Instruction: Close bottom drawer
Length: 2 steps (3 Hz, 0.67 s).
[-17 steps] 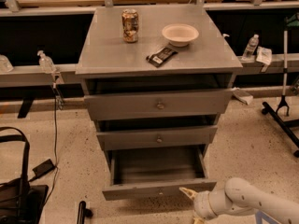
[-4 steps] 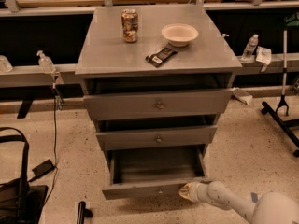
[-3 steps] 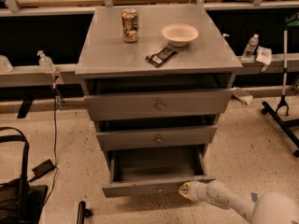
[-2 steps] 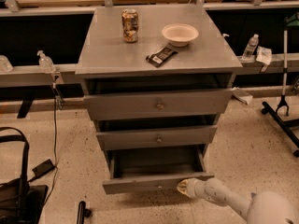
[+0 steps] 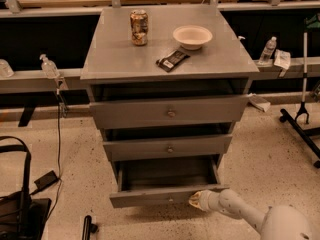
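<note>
The bottom drawer (image 5: 165,195) is the lowest of three grey drawers and stands pulled out, its dark box (image 5: 167,174) open to view, with a small knob at the centre of its front. My gripper (image 5: 195,200) is low at the right end of that front panel, touching or nearly touching it. My white arm (image 5: 250,215) runs from the lower right corner to it.
The middle drawer (image 5: 168,147) and top drawer (image 5: 169,112) stick out slightly. On the cabinet top (image 5: 112,59) stand a can (image 5: 138,27), a bowl (image 5: 192,36) and a dark snack bar (image 5: 172,59). A black bag (image 5: 20,204) sits at the lower left, a stand base (image 5: 300,124) at the right.
My gripper has moved down to the right end of the bottom drawer's front. The drawer has slid in a little.
</note>
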### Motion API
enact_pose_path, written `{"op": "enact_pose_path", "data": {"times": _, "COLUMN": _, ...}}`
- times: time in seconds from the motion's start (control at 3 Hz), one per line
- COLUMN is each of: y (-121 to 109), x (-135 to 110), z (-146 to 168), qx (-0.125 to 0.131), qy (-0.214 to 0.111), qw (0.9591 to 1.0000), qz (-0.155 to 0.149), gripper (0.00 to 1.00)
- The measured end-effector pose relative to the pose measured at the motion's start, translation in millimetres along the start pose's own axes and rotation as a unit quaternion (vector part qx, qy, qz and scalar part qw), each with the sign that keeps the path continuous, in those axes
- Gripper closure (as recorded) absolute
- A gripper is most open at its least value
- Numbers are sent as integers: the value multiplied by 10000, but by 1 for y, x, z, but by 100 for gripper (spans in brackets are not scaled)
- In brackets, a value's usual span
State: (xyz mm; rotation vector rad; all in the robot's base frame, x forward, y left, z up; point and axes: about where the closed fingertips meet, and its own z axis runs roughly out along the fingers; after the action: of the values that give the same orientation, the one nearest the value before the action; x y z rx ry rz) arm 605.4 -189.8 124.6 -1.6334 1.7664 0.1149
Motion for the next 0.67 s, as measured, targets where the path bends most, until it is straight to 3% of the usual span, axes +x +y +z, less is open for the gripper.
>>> {"op": "enact_pose_path", "data": {"times": 0.67, "y": -11, "x": 2, "z": 8, "qx": 34, "qy": -58, "qw": 10000, "qz": -61, "gripper": 100}}
